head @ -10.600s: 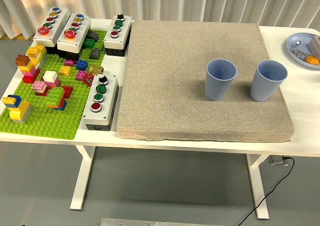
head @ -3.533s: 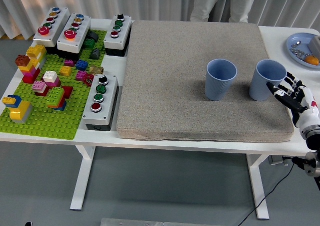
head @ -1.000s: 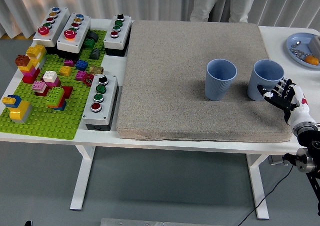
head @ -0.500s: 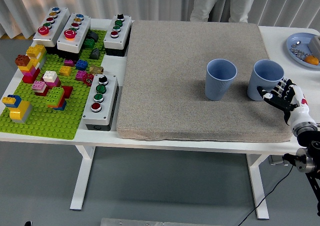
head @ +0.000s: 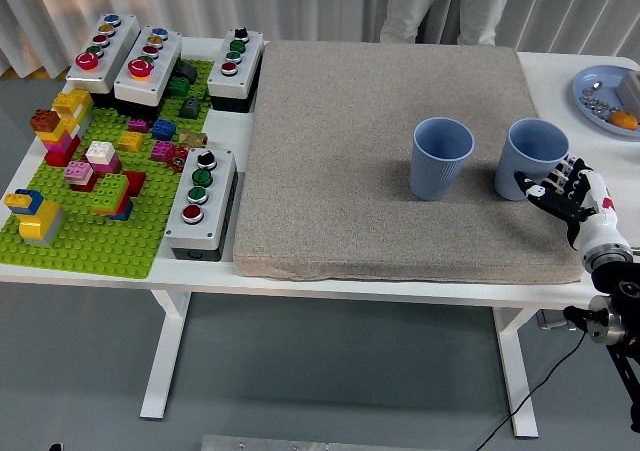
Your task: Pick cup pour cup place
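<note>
White-and-black, your right hand (head: 567,193) comes in from the lower right with its thumb and fingers (head: 540,188) around the right blue cup (head: 530,158), gripping it. That cup stands upright between your thumb and fingers, near the right edge of the grey-beige mat (head: 400,161). Further to the left of your hand, a little apart from the first cup, the second blue cup (head: 441,158) also stands upright on the mat. Beyond your hand, toward the far right corner of the white table (head: 560,71), sits a blue plate (head: 596,96) with small items on it. Far off to your hand's left lie the button boxes (head: 200,201) and the green brick baseplate (head: 90,241). At the far side a person (head: 450,6) stands behind the table.
</note>
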Action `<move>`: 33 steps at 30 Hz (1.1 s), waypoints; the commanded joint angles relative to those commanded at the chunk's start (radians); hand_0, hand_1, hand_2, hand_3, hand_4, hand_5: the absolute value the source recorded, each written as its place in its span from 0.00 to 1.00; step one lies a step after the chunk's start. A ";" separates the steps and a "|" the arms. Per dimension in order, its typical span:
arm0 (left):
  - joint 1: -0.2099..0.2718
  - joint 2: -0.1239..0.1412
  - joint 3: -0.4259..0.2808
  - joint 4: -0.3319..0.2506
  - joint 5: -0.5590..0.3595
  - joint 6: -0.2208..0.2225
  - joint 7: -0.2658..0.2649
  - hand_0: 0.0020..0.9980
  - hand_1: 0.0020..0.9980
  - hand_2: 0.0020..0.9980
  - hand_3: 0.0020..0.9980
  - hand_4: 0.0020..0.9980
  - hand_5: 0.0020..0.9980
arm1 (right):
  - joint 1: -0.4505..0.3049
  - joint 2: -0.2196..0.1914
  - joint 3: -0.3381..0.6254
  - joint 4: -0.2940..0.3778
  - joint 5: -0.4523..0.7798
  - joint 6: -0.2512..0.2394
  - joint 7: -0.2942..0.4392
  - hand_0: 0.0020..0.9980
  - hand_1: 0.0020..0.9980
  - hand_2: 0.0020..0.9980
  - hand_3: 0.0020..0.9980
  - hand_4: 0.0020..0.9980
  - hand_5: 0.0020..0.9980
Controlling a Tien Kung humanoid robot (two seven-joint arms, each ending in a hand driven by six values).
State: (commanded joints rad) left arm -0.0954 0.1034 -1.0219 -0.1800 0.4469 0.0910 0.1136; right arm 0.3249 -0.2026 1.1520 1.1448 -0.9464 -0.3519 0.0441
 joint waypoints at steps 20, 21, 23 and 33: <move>-0.004 0.001 -0.007 0.000 0.004 0.000 0.001 0.70 0.68 0.74 0.68 0.47 0.99 | 0.003 -0.010 0.004 0.034 -0.047 -0.025 -0.008 0.84 0.70 0.62 0.69 0.77 0.23; -0.003 0.001 -0.007 0.000 0.004 0.000 0.001 0.70 0.68 0.74 0.68 0.47 0.99 | 0.003 -0.010 0.004 0.035 -0.048 -0.026 -0.009 0.84 0.70 0.62 0.69 0.77 0.23; -0.003 0.001 -0.007 0.000 0.004 0.000 0.000 0.70 0.68 0.74 0.68 0.47 0.99 | 0.002 -0.010 0.002 0.036 -0.049 -0.026 -0.010 0.84 0.70 0.62 0.69 0.77 0.21; -0.002 0.001 -0.007 0.000 0.003 0.001 0.000 0.70 0.68 0.74 0.67 0.47 0.99 | 0.003 -0.011 0.005 0.042 -0.058 -0.030 -0.011 0.84 0.70 0.62 0.70 0.76 0.20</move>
State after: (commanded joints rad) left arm -0.0975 0.1042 -1.0291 -0.1800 0.4502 0.0916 0.1135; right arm 0.3282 -0.2135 1.1568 1.1865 -1.0047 -0.3822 0.0333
